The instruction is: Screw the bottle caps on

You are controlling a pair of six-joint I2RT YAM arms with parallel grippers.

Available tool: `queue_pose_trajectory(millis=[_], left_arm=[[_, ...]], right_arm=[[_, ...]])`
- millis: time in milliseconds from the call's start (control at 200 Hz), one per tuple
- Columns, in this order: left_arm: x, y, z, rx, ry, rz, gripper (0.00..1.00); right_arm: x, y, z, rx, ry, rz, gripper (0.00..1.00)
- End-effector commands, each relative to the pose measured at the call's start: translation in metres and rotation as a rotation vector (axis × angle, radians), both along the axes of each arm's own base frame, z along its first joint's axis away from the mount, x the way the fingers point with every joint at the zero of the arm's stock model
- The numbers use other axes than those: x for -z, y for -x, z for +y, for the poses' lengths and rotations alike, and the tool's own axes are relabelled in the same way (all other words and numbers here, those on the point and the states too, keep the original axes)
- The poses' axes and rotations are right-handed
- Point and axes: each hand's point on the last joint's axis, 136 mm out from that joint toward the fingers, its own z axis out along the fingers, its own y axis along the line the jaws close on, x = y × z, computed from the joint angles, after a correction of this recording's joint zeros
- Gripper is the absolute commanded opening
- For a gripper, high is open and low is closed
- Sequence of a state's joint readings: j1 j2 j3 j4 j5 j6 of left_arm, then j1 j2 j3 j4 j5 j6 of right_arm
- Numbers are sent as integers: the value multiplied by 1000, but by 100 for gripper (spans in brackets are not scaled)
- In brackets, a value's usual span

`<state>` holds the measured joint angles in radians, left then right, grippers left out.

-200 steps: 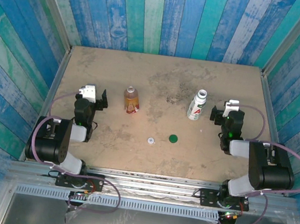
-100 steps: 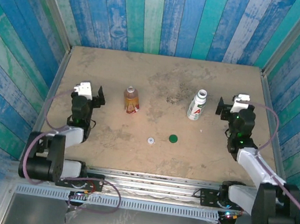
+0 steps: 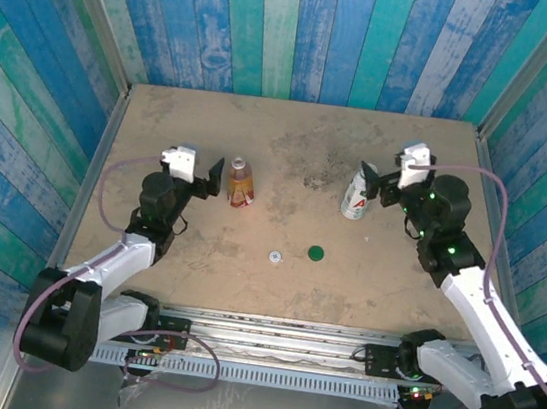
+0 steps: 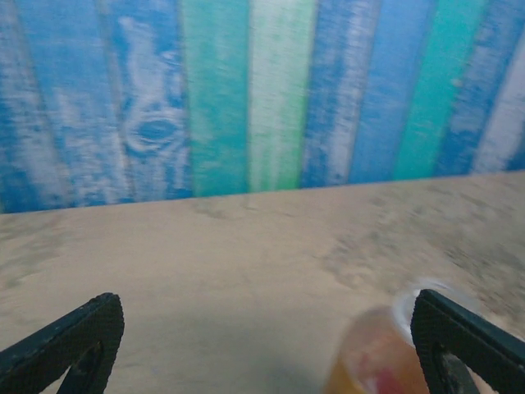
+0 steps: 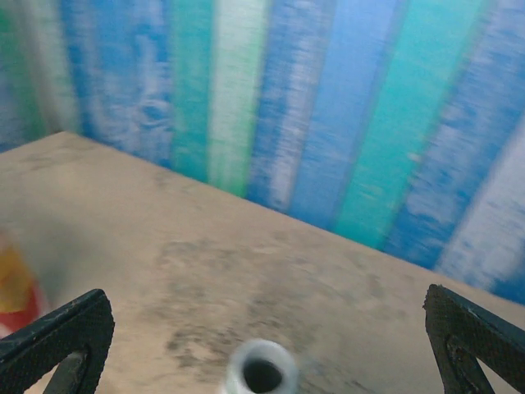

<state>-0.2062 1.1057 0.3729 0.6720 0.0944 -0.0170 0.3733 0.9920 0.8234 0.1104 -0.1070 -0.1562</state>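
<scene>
All round, plank walls (image 3: 297,26) striped in blue, teal and white; underneath, a scuffed, stained tan tabletop (image 3: 292,136). From the near left corner, stretched forward over the table: the black-and-white left arm (image 3: 126,251), ending in the left gripper (image 3: 212,178), spread wide and gripping nothing, just left of the small clear plastic bottle of amber-orange liquid with a red label (image 3: 241,186). From the left wrist: the same gripper (image 4: 264,304) gaping, jaws low in the two bottom corners, the amber bottle (image 4: 373,357) blurred and close against the inside of the right-hand jaw; touching or not, impossible to tell. From the near right corner, reaching further in: the right arm (image 3: 482,303), with the right gripper (image 3: 379,185) likewise fully parted and empty, hanging over the top of the taller opaque white plastic bottle with red-and-green print (image 3: 354,205). From the right wrist: that gripper (image 5: 264,300) wide apart, the white bottle's open neck (image 5: 261,373) low between the jaws, clear of both; the amber bottle (image 5: 12,291) a blur at the left edge. Both bottles upright, well apart, mid-table. Nearer the arms, between the bottles, flat on the bare tabletop: the flat round dark green plastic cap (image 3: 315,253) and, just left of it, the smaller round white plastic cap (image 3: 275,257).
</scene>
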Motion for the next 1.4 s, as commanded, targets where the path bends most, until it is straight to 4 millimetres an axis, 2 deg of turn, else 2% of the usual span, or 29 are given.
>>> queue_pose_trajectory(millis=[0, 130, 185, 215, 291, 536, 932, 1017, 1067, 1157, 1272, 1343, 1393], left_arm=[[8, 6, -28, 162, -31, 10, 94], [15, 6, -51, 295, -15, 37, 93], [13, 4, -58, 331, -6, 29, 94], [24, 1, -61, 348, -5, 58, 94], [28, -3, -68, 376, 0, 69, 94], [47, -20, -85, 419, -4, 130, 94], [79, -35, -85, 354, -6, 196, 94], [83, -36, -85, 352, -9, 201, 100], [85, -35, -86, 360, -10, 206, 95], [85, -35, -88, 374, -11, 211, 79], [85, -34, -90, 381, -13, 213, 76], [85, -33, -91, 389, -15, 216, 67], [85, -32, -92, 398, -16, 219, 65]], right_arm=[[8, 8, 43, -152, 82, 39, 100], [16, 7, 78, -240, 103, 56, 100], [19, 5, 89, -272, 71, 73, 100], [18, 5, 93, -291, 46, 77, 100], [17, 4, 102, -321, 2, 83, 100], [28, -1, 109, -324, 0, 113, 100], [37, -3, 110, -324, 10, 133, 100], [39, -4, 111, -323, 12, 139, 100], [42, -4, 112, -326, 13, 146, 100], [44, -5, 112, -327, 15, 150, 100], [46, -7, 113, -327, 16, 157, 100], [49, -8, 113, -324, 17, 164, 100], [51, -9, 114, -324, 16, 169, 100]])
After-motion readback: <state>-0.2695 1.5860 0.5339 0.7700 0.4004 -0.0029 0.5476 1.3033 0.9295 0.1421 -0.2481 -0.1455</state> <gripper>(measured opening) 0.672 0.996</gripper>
